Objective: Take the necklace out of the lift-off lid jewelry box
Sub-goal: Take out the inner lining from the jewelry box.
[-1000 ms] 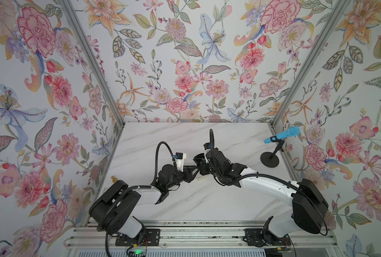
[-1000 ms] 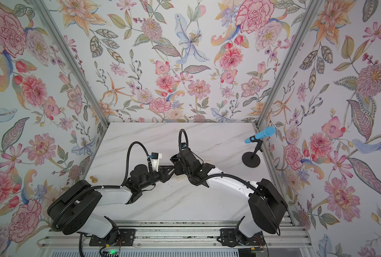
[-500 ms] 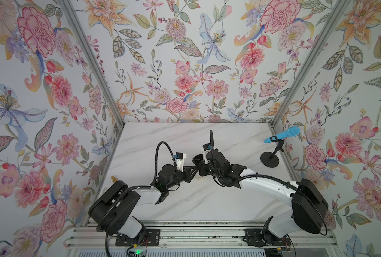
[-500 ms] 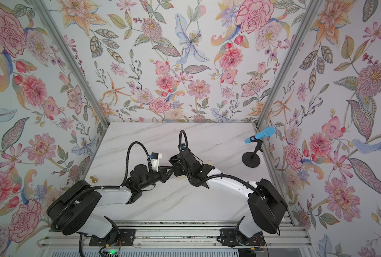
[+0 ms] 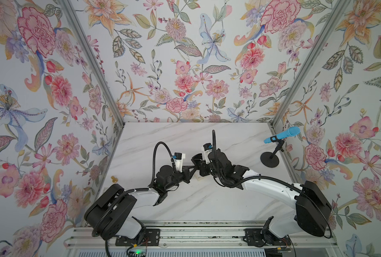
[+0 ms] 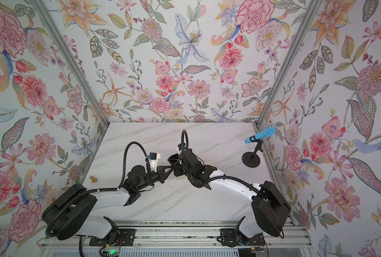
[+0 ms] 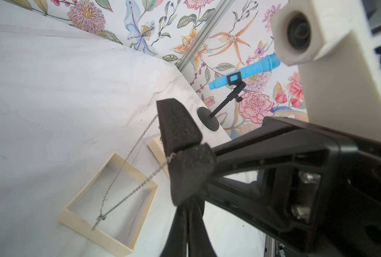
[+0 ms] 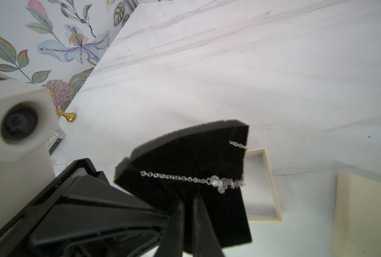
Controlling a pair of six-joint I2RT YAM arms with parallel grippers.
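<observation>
**Hanging from a foam pad above the open box**

The necklace (image 8: 185, 178) is out of the box. It is strung on a black foam pad (image 8: 185, 149) that is held up in the air. In the right wrist view the chain runs across the face of the pad, with the small shiny pendant (image 8: 216, 183) lying on it. In the left wrist view the rest of the chain (image 7: 127, 195) drops from the pad in a long loop. The low end of the loop dangles over the box (image 7: 96, 234); whether it touches the box I cannot tell.

The box sits open on the worktop (image 7: 51, 89), pale inside, with its lid (image 8: 363, 211) lying just beside it.

The left jaws are pressed together at a corner of the pad; what they nip there I cannot tell. The right jaws meet the pad near its middle with only a slim gap between them, and whether they grip it I cannot tell.

In both top views the two sets of jaws come together over the middle of the worktop and hide nearly all of the box. A small gold knob (image 5: 114, 178) stands near the worktop's left edge. A blue microphone (image 5: 282, 134) on a black stand is at the right edge.
</observation>
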